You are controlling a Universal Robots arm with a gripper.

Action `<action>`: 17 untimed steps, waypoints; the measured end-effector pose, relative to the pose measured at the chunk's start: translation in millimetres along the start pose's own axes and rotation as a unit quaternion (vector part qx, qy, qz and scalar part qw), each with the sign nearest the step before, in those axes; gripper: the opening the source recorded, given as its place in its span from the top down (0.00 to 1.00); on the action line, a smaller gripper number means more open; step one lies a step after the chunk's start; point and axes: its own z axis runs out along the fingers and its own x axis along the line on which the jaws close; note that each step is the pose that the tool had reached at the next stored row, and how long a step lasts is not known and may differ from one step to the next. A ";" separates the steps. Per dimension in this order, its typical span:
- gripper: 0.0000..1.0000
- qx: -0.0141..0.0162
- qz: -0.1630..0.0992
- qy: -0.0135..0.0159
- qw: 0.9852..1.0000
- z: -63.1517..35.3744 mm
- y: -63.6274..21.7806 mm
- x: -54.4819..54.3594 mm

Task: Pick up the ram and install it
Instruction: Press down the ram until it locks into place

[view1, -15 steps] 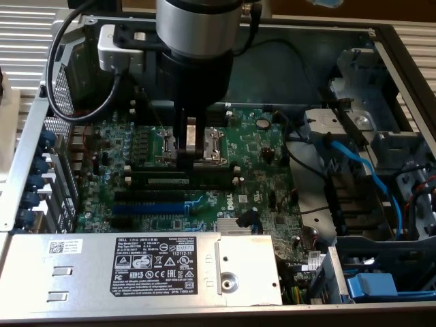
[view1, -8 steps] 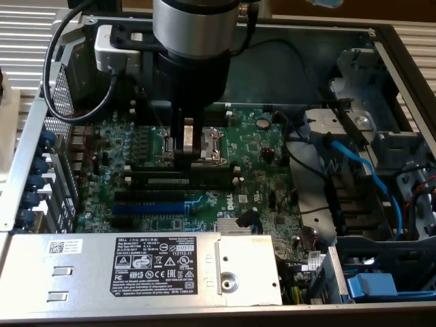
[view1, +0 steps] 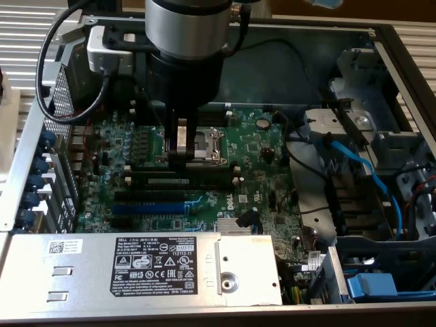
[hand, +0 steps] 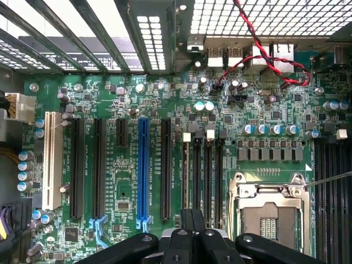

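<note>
The ram [view1: 178,181] — green stick with a white label strip, lying lengthwise in the row of black memory slots [view1: 184,174] on the motherboard [view1: 259,146], just in front of the CPU socket [view1: 204,143]. From the exterior view it looks at least partly seated; I can't tell whether the end latches are closed.

The gripper [view1: 180,158] is straight above the stick's middle, fingers [hand: 192,231] pinched fully closed with nothing between them. Tips sit at or right on the ram's top edge — contact itself isn't resolvable. Reads as a press-down on the module rather than a carry.

Risks from here, as I judge them:
- Uneven seating. Force goes in at one spot near the middle, so one end could go home while the other stays proud, leaving the module tilted in the slot.
- Slip-off. Closed tips on a thin board edge — a small lateral offset and they slide off towards the CPU socket just beside it, where the exposed contacts are fragile.
- Notch misalignment. If the key isn't lined up, more downward force flexes the motherboard instead of seating anything.
- Neighbouring slot. The slots sit close together; an off-line push could load the wrong one.

The blue expansion slot [hand: 143,168] is well apart from the fingers.
</note>
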 end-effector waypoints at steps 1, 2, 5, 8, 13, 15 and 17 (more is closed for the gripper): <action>0.90 0.000 0.000 0.000 1.000 0.7 0.0 0.0; 0.90 0.000 0.000 0.000 1.000 1.5 0.1 0.0; 0.90 0.000 0.000 0.000 1.000 2.8 0.9 0.0; 0.90 0.000 0.000 0.000 1.000 4.0 2.8 -0.2; 0.90 0.000 0.000 0.000 1.000 6.1 5.9 -1.3; 0.90 0.000 0.000 0.000 1.000 7.5 6.3 -1.3; 0.90 0.000 0.000 0.001 1.000 8.7 6.8 -1.4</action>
